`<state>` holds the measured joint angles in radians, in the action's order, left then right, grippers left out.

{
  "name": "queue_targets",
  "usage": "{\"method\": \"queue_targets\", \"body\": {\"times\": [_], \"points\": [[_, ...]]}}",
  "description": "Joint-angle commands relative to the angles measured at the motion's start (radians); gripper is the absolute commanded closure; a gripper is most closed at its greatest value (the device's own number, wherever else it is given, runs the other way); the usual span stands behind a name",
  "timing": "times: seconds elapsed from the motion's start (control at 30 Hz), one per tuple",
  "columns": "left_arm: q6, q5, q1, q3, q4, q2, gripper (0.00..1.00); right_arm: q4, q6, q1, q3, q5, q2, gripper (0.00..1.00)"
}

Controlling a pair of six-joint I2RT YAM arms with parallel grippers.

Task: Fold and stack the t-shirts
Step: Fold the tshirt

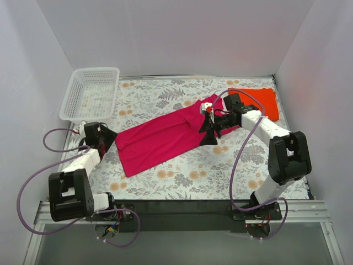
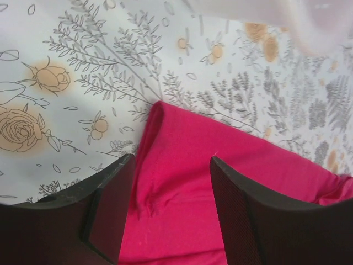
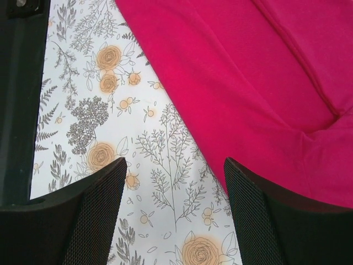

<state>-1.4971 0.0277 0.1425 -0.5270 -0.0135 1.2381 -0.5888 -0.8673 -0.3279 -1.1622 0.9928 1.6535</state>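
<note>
Top external alone shows orange-red shirt [image 1: 259, 99], left tool [image 2: 171, 160] apart astride magenta shirt [image 2: 220, 182] corner, right tool [image 3: 174, 161] apart, empty

Pink shirt [image 2: 220, 182]: soft, its rounded corner points up.
Left gripper [image 2: 171, 160]: two black fingers [image 2: 110, 210] stand apart, one on each side of the pink shirt's corner.
Flower cloth [image 2: 83, 83]: white, lying under and past the pink shirt.
</note>
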Motion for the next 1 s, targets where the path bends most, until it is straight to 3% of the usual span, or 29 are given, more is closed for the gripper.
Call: {"method": "queue_targets", "body": {"times": [0.0, 0.23, 0.4, 0.6, 0.73, 0.97], "points": [[-0.017, -0.020, 0.011, -0.037, 0.034, 0.069, 0.47, 0.003, 0.008, 0.001, 0.006, 0.061, -0.032, 0.35], [0.001, 0.011, 0.016, -0.034, 0.018, 0.101, 0.50, 0.009, 0.020, 0.001, 0.007, 0.060, -0.032, 0.36], [0.028, -0.011, 0.016, -0.044, 0.015, 0.170, 0.63, 0.014, 0.028, 0.004, 0.007, 0.053, -0.038, 0.36], [0.055, 0.005, 0.016, -0.045, -0.052, 0.228, 0.72, 0.020, 0.027, 0.003, 0.013, 0.053, -0.054, 0.36], [0.055, 0.023, 0.016, -0.048, -0.072, 0.231, 1.00, 0.017, 0.027, 0.003, 0.018, 0.058, -0.054, 0.36], [0.029, 0.029, 0.075, -0.016, -0.174, 0.138, 1.00, 0.006, -0.009, -0.013, 0.029, 0.050, -0.060, 0.36]]}}
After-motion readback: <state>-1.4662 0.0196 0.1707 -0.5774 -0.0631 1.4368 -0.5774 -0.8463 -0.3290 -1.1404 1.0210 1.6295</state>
